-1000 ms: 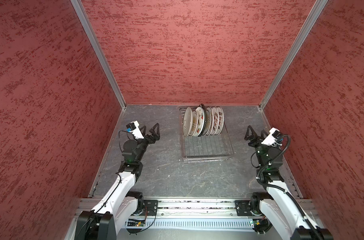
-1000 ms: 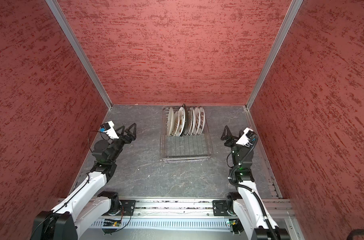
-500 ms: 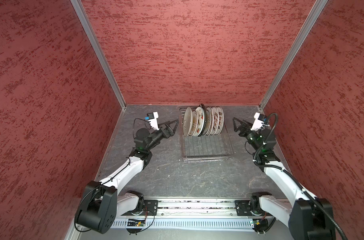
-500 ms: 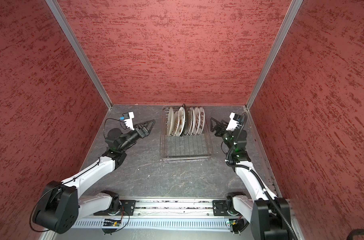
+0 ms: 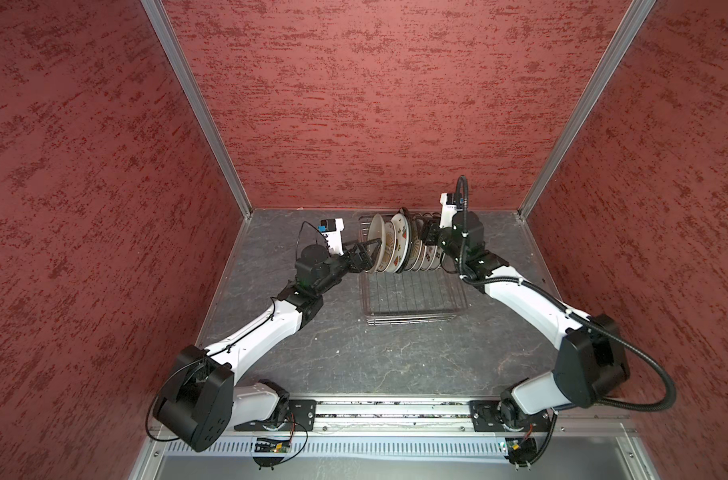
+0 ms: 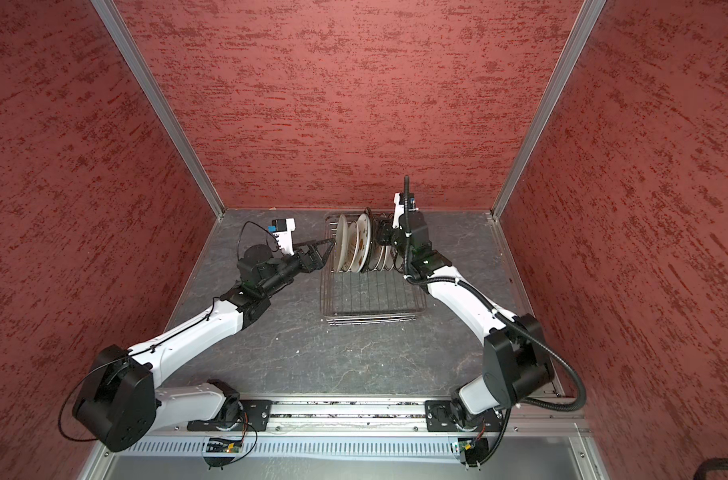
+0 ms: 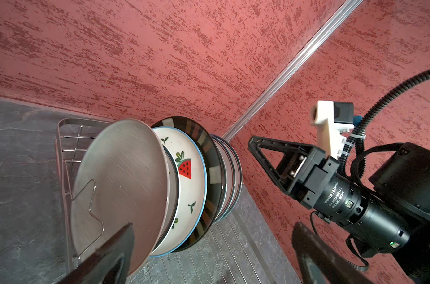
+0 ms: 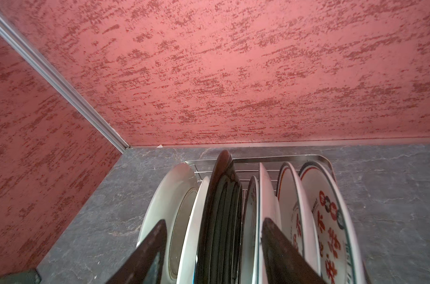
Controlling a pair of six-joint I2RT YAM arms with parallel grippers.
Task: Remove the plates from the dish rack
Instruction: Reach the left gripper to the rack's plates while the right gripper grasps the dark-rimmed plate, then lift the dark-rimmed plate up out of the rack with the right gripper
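In both top views the plates (image 5: 397,245) stand on edge in a tight row at the far end of the dish rack (image 5: 412,296), and none is on the bench (image 5: 354,357) yet. The left end effector (image 5: 374,254), spread wide and empty, noses in at the row's left end. The right end effector (image 5: 428,232) sits over the row's right half. Both arms crowd one short row. If either swings across, they could knock each other or sweep plates sideways.

In the left wrist view the plain plate (image 7: 118,177) is outermost, with the fruit-patterned plate (image 7: 187,172) and the dark-rimmed plate (image 7: 210,147) packed behind it. One left finger (image 7: 115,250) overlaps the plain plate's lower rim, though I cannot tell whether it touches. A push here would likely lean that plate into its neighbours, or shove the light wire rack along the bench.

In the right wrist view the right jaws stand about half apart and hold nothing. They straddle the dark-rimmed plate together with a paler plate on either side. Closing from this position would probably pinch several rims at once — glazed, slippery edges — so a lift could drag a neighbour up and drop it, or jam it in the wires. Narrowing onto one rim first seems the safer course.
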